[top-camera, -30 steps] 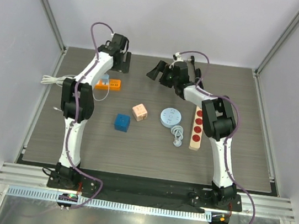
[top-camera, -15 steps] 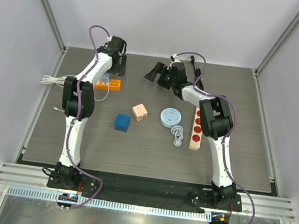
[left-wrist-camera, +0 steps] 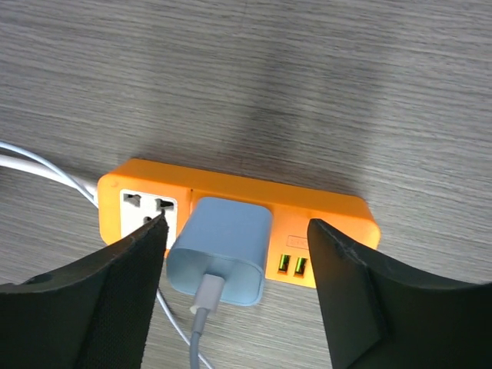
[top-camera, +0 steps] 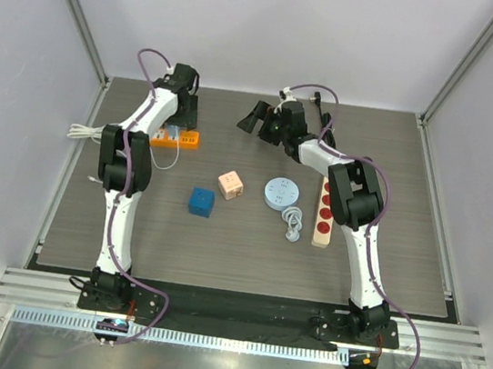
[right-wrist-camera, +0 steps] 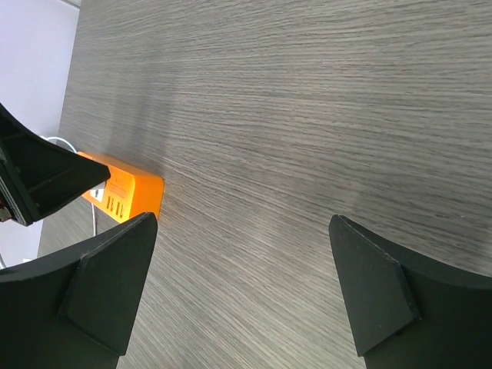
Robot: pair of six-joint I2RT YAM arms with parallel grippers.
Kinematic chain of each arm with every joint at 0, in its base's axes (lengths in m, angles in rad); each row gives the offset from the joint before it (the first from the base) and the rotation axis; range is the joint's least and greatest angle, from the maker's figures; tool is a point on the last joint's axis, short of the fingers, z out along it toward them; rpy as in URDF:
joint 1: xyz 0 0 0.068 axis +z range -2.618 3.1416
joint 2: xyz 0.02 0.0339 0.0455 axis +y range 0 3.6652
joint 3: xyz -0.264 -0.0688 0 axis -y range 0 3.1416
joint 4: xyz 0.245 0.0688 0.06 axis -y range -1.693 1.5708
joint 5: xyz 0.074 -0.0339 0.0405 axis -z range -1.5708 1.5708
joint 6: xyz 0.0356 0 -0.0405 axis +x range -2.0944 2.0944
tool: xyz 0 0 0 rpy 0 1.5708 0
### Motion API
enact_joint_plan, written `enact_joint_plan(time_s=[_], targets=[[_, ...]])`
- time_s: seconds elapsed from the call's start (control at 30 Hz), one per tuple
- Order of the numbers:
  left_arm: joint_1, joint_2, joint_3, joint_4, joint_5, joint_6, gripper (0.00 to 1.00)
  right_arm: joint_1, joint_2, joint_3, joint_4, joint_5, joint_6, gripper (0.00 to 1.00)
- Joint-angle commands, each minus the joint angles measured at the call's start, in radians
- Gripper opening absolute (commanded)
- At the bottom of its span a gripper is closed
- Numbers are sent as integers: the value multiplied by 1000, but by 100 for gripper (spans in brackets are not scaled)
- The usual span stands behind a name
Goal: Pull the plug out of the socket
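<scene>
An orange power strip (left-wrist-camera: 323, 215) lies at the back left of the table, also in the top view (top-camera: 187, 139) and the right wrist view (right-wrist-camera: 127, 196). A light blue plug (left-wrist-camera: 223, 250) with a grey-white cable (left-wrist-camera: 201, 323) sits in its socket. My left gripper (left-wrist-camera: 234, 269) is open, one jaw on each side of the plug, not touching it. In the top view it (top-camera: 182, 107) hangs just behind the strip. My right gripper (right-wrist-camera: 242, 296) is open and empty above bare table, at the back middle in the top view (top-camera: 257, 120).
A white cable (top-camera: 84, 132) runs left off the strip. A blue cube (top-camera: 201, 201), a pink cube (top-camera: 230, 185), a round pale blue disc (top-camera: 281, 193), a small coiled cord (top-camera: 292, 220) and a wooden bar with red discs (top-camera: 325, 205) lie mid-table.
My left gripper has moved left and lower, from behind the strip's right end to over the plug. My right gripper has shifted slightly left.
</scene>
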Motion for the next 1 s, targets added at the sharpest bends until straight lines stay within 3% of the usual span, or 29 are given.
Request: enact_joint_plan(time_s=[0.0, 0.17, 0.27, 0.43, 0.53, 0.63, 0.77, 0.97], targets=[[-3, -22, 3, 10, 20, -12, 73, 11, -4, 48, 6, -12, -18, 100], [-5, -22, -2, 10, 26, -19, 58, 12, 0, 54, 3, -16, -17, 100], [-3, -23, -3, 1, 22, -22, 58, 12, 2, 59, 0, -16, -17, 100], [-3, -35, -19, 1, 5, -25, 68, 14, 6, 65, -5, -22, -14, 100], [-3, -34, -20, -1, 12, -22, 65, 12, 8, 66, -6, -22, -14, 100], [-3, -32, -23, -2, 17, -24, 55, 14, 12, 71, -9, -24, -15, 100], [-3, -38, -23, -4, 23, -24, 28, 17, 17, 82, -12, -35, -15, 100], [-6, -97, -60, 36, 84, -21, 0, 32, 64, 129, 26, -150, 12, 100]])
